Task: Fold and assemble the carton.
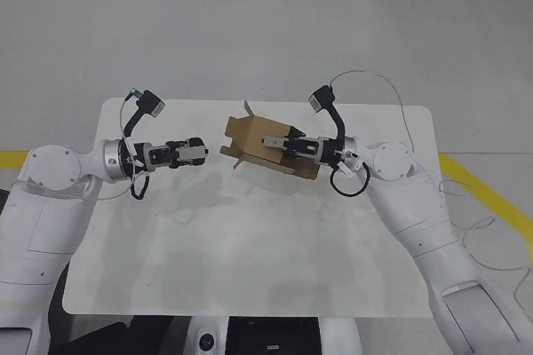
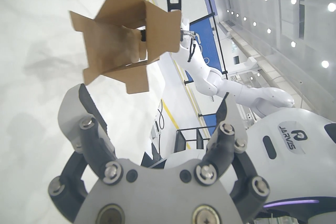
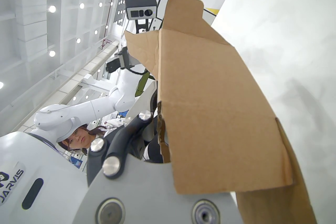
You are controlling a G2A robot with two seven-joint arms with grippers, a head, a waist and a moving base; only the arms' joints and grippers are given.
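Carton [image 1: 259,145] gripped between right fingers [image 1: 273,141], left fingers [image 2: 88,104] spread, just beside

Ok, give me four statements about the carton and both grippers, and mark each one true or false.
1. The right gripper grips the carton by one wall. True.
2. The left gripper is clamped on a flap. False: it is open, empty and apart from the carton.
3. All the carton's flaps are folded shut. False: several splay outward.
4. The table under the arms is white. True.
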